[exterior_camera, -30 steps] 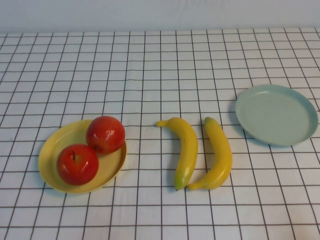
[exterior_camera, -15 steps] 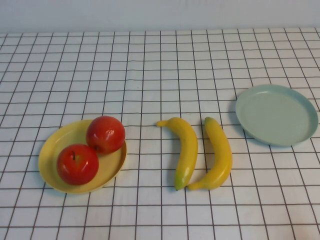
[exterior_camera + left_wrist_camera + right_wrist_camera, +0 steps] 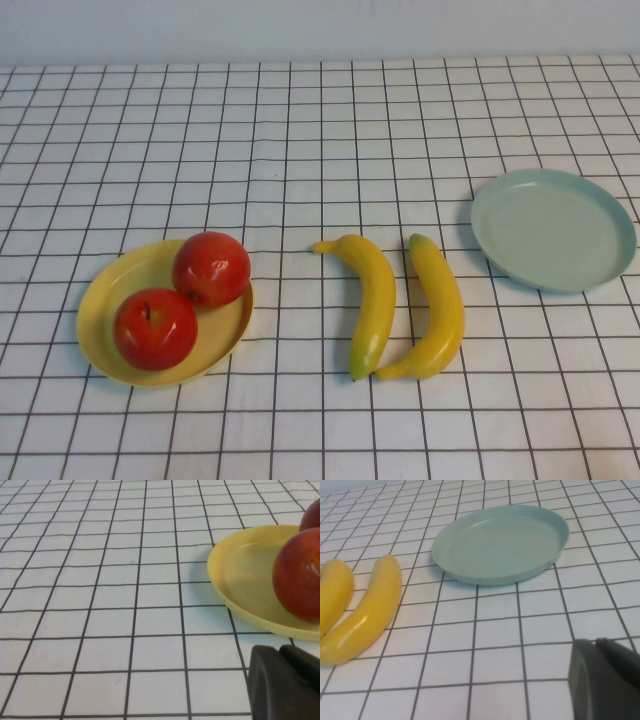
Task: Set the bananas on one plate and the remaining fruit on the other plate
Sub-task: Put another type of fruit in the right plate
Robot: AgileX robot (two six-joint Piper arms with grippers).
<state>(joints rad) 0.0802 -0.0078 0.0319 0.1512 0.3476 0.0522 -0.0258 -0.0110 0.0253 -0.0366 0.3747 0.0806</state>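
1. The left gripper (image 3: 285, 682) shows only in the left wrist view, as a dark body low over the bench (image 3: 300, 130) just beside the yellow plate (image 3: 110, 300). Its fingers are pressed together and hold nothing.
2. The yellow plate lies on the checked cloth left of the bananas (image 3: 405, 305). Two red apples sit in it, touching each other.
3. The near apple (image 3: 155, 328) shows a dimple with a short dark stem. The far apple (image 3: 211, 268) rests against the plate's rim on the side toward the bananas.
4. The bananas lie on the bare cloth, side by side, between the two plates. The left banana (image 3: 370, 300) and the right banana (image 3: 438, 305) meet at their near ends and stand apart at their far ends.
5. The blue-green plate (image 3: 553, 230) lies right of the bananas and slightly farther back, near them but not touching. Nothing rests in it.
6. The right gripper (image 3: 607, 680) shows only in the right wrist view, low over the cloth near the blue-green plate. Its fingers are pressed together and hold nothing.
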